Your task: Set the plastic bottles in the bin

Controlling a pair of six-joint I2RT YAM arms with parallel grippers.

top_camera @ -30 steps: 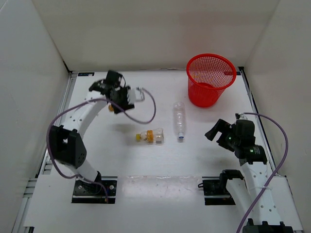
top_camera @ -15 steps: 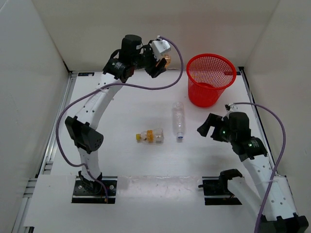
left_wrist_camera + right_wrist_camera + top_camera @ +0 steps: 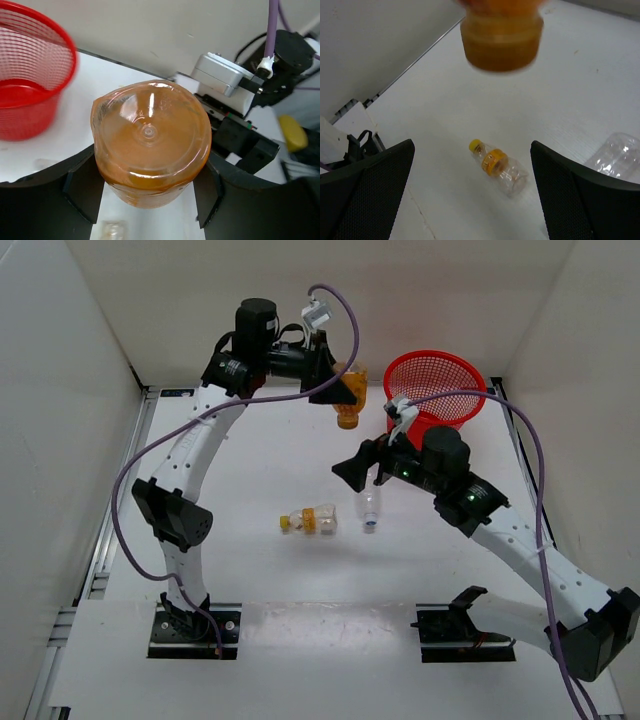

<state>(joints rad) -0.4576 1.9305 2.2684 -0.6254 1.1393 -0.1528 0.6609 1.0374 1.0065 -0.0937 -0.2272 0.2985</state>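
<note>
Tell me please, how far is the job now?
Done: no bottle shows in the bin. In hand: the left gripper holds the orange bottle up beside the bin. Left: the yellow-capped bottle and the slim clear bottle lie on the table, the open right gripper above them.
</note>
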